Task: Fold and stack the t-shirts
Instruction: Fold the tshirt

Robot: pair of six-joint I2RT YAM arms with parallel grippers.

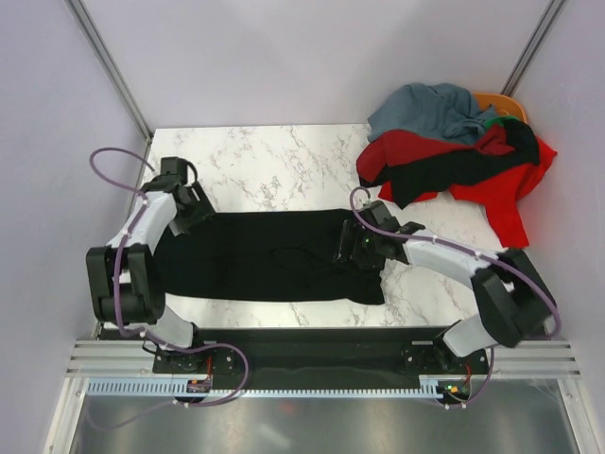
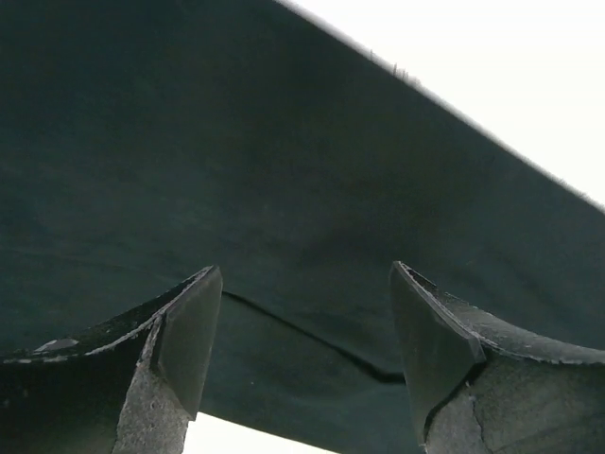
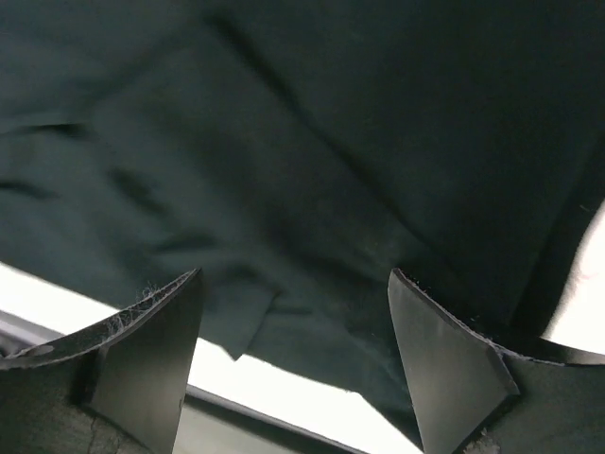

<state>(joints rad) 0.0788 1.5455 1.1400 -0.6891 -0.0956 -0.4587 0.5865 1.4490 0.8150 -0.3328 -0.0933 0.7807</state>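
Note:
A plain black t-shirt (image 1: 269,255) lies spread flat across the near middle of the marble table, folded lengthwise into a wide band. My left gripper (image 1: 194,210) hovers over its far left corner, open, with only black cloth (image 2: 302,189) beneath the spread fingers (image 2: 189,331). Over the shirt's right end my right gripper (image 1: 354,241) is open too, and dark fabric (image 3: 312,170) fills its wrist view down to the shirt's hem. At the far right corner other t-shirts sit in a heap (image 1: 454,156): grey-blue on top, red and black below, with orange and green peeking out.
The marble table (image 1: 274,165) shows bare stone behind the black shirt. Grey walls and metal posts enclose the far side. A dark rail (image 1: 312,345) with both arm bases runs along the near edge.

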